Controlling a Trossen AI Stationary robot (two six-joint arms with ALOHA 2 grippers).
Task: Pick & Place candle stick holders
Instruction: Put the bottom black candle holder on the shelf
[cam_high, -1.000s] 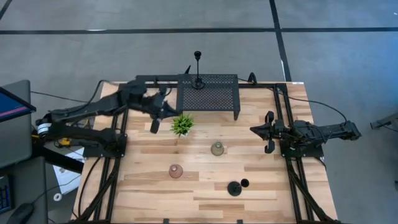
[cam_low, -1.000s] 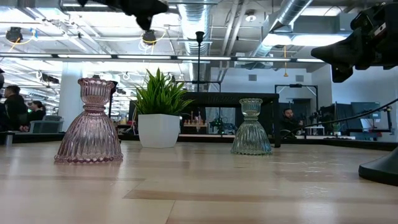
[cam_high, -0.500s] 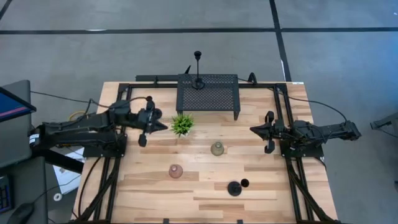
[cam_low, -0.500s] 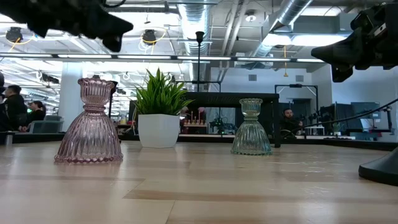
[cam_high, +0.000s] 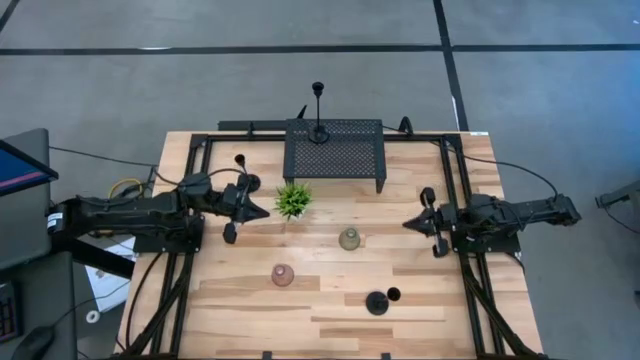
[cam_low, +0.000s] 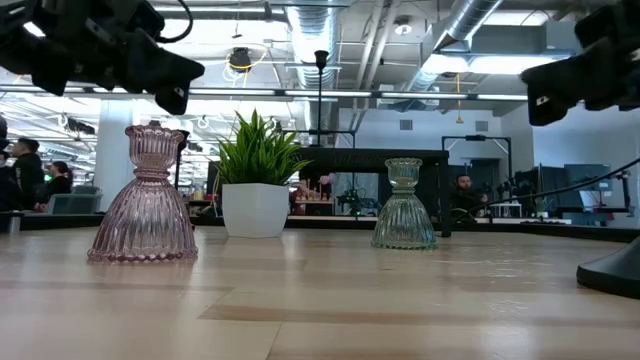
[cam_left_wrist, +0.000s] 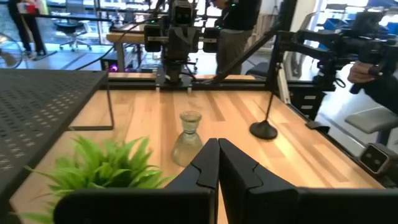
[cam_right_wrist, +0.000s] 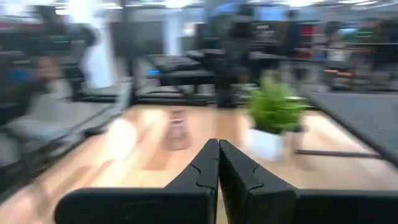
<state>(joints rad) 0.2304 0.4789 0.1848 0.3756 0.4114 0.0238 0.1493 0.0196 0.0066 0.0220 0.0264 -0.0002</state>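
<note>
One black candle stick holder (cam_high: 319, 112) already stands on the mesh rack (cam_high: 335, 150), while a second black holder (cam_high: 378, 301), pinkish glass holder (cam_high: 283, 275) and greenish glass holder (cam_high: 349, 239) wait on the tabletop (cam_high: 250, 320); left gripper (cam_high: 262, 208) and right gripper (cam_high: 409, 222) hover empty, jaws closed.

floor (cam_high: 200, 80): grey with dark lines | ceiling ducts (cam_low: 470, 20): exposed, strip lights | desks, office chairs (cam_left_wrist: 65, 28) behind

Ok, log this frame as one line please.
left gripper: shut, empty, beside plant | right gripper: shut, empty | black holder: on rack
</note>
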